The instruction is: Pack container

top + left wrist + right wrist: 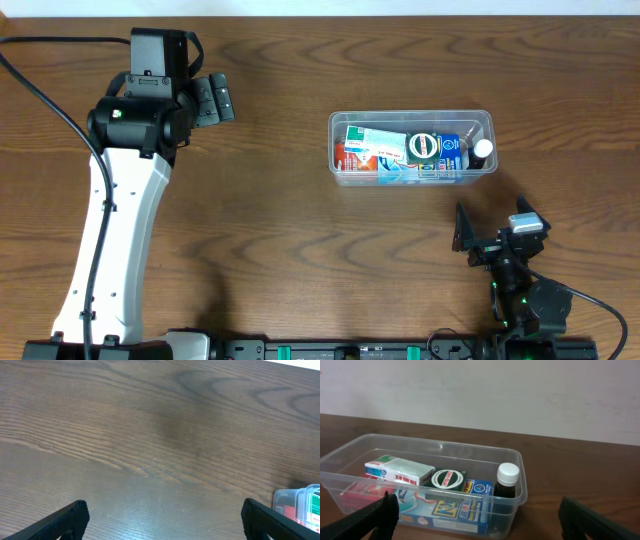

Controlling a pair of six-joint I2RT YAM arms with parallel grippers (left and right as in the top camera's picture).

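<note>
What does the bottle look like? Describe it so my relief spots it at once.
On the wooden table sits a clear plastic container. At its right end stands a small dark bottle. Alone among flat cartons and a round green-and-white tin, it has a white cap.

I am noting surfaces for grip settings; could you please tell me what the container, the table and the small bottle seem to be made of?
The container: clear, glossy plastic, since its contents show through the walls. The table: dark wood or wood-look laminate, matte, with visible grain. The small bottle: dark glass or plastic, hard to tell, with a white cap.
</note>
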